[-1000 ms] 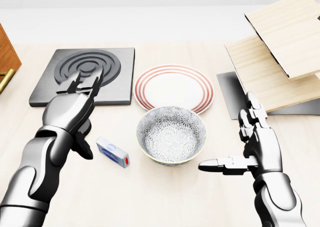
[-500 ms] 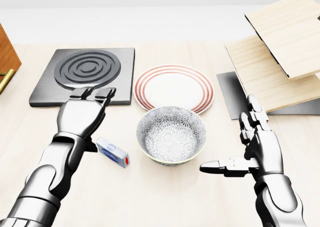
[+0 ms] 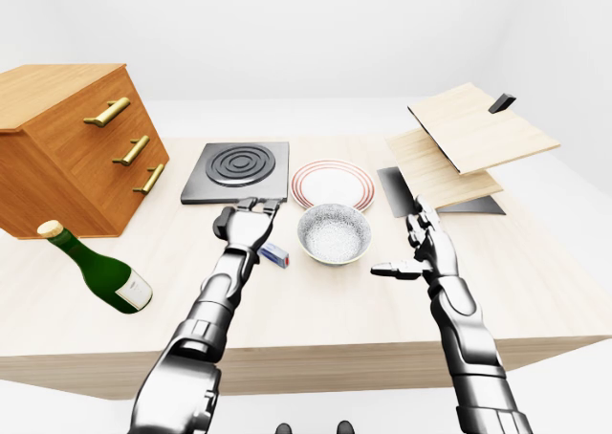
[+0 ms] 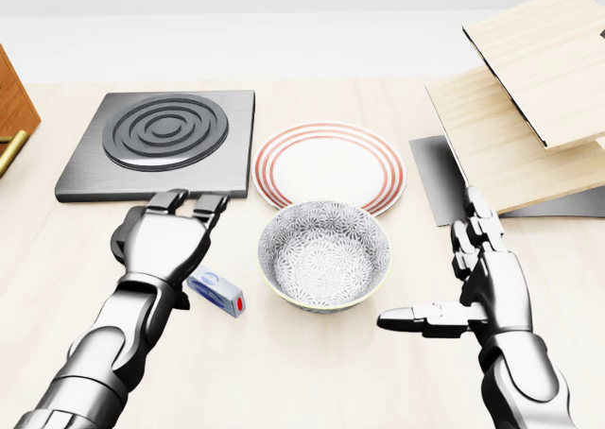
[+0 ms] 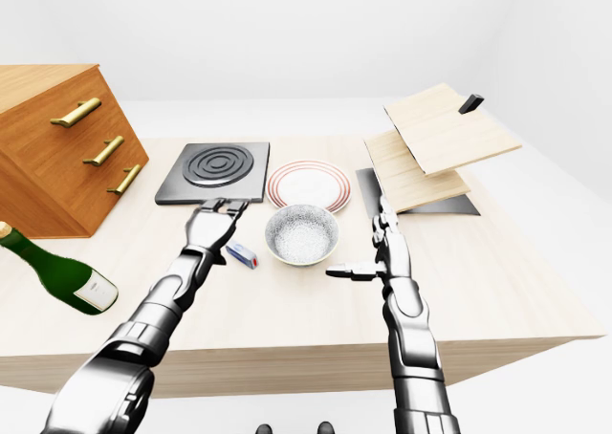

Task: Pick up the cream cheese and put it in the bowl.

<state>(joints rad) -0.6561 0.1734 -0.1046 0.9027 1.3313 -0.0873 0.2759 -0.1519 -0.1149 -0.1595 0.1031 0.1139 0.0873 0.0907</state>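
Note:
The cream cheese (image 4: 220,294) is a small blue and white box with a red end. It lies flat on the table just left of the bowl (image 4: 324,255), a patterned grey bowl with a cream rim. My left hand (image 4: 170,231) is open, palm down, over the box's left end; its wrist hides part of the box. I cannot tell if it touches the box. My right hand (image 4: 473,278) is open and empty to the right of the bowl, thumb pointing left.
A red-ringed plate (image 4: 329,164) lies above the bowl and a black stove plate (image 4: 161,141) above my left hand. Wooden boards (image 4: 529,98) stand at right. A wooden drawer cabinet (image 3: 72,142) and a green bottle (image 3: 96,270) are at left.
My left hand has come down and toward the view's bottom, from over the stove plate's edge to over the cream cheese. The right hand dropped slightly. The box has not moved.

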